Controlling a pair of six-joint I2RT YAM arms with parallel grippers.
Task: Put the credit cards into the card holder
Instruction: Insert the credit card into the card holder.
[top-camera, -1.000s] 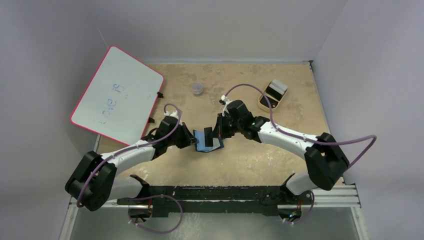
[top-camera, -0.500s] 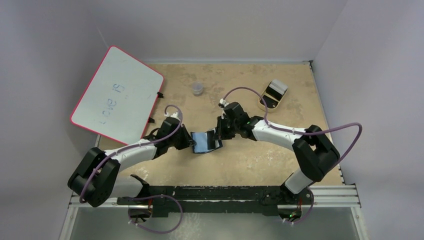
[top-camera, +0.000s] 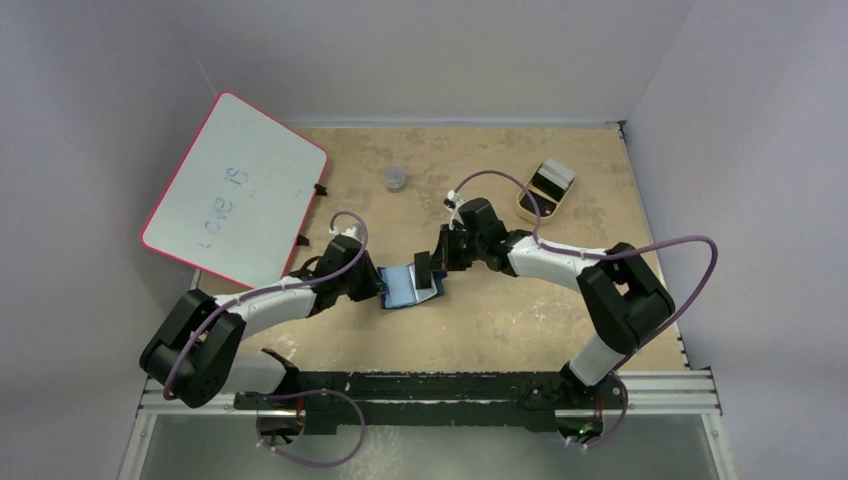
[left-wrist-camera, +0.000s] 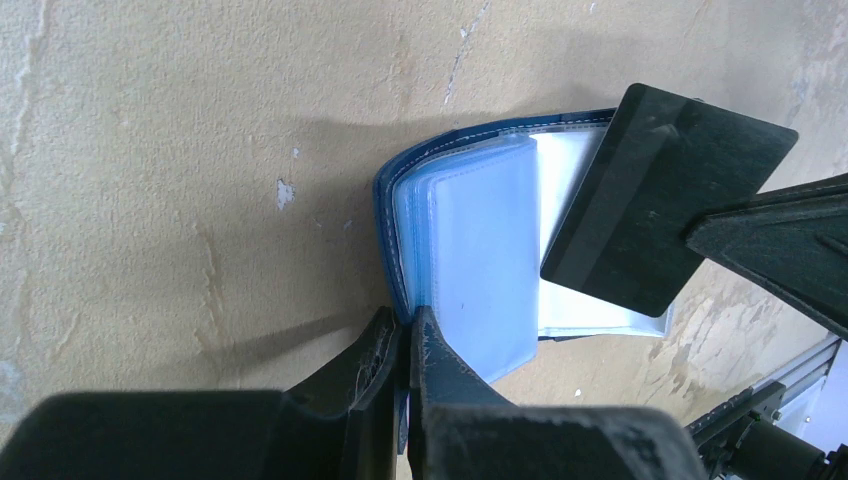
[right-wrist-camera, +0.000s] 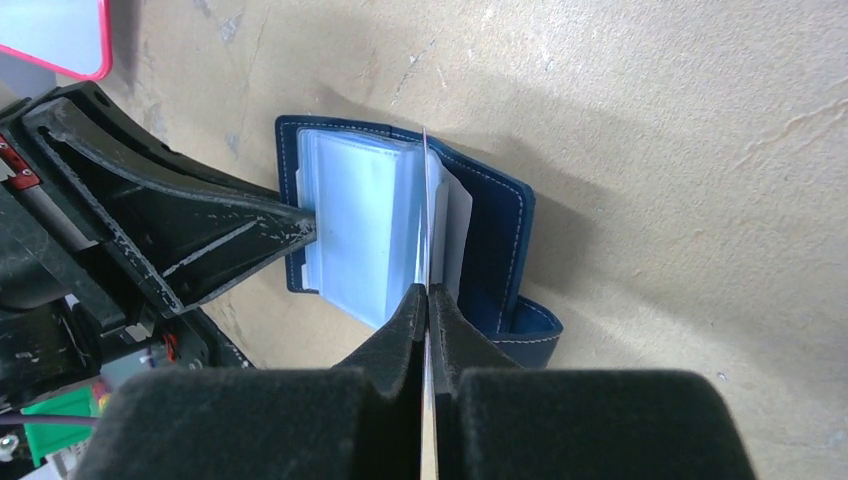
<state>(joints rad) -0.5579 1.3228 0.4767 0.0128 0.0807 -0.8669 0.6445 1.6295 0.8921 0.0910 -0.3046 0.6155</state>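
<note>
card holder (top-camera: 403, 289): open, flat, mid table (top-camera: 520, 320). left gripper (left-wrist-camera: 405, 328): clamped on holder's left edge. right gripper (right-wrist-camera: 428, 298): pinched tight on dark card (left-wrist-camera: 650, 200), held edge-on over holder's right half

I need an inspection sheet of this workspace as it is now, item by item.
Surface: tan table, scuffed.
Job's things: holder lies open; dark card held on edge over its pockets, entry unclear.
Clutter: cup, tray with small things, whiteboard at the far left.
Grippers: left gripper shut on the holder's edge; right gripper shut on the card.
Cables: purple cables loop off both arms.
Surroundings: plain walls; rail at the near edge.
</note>
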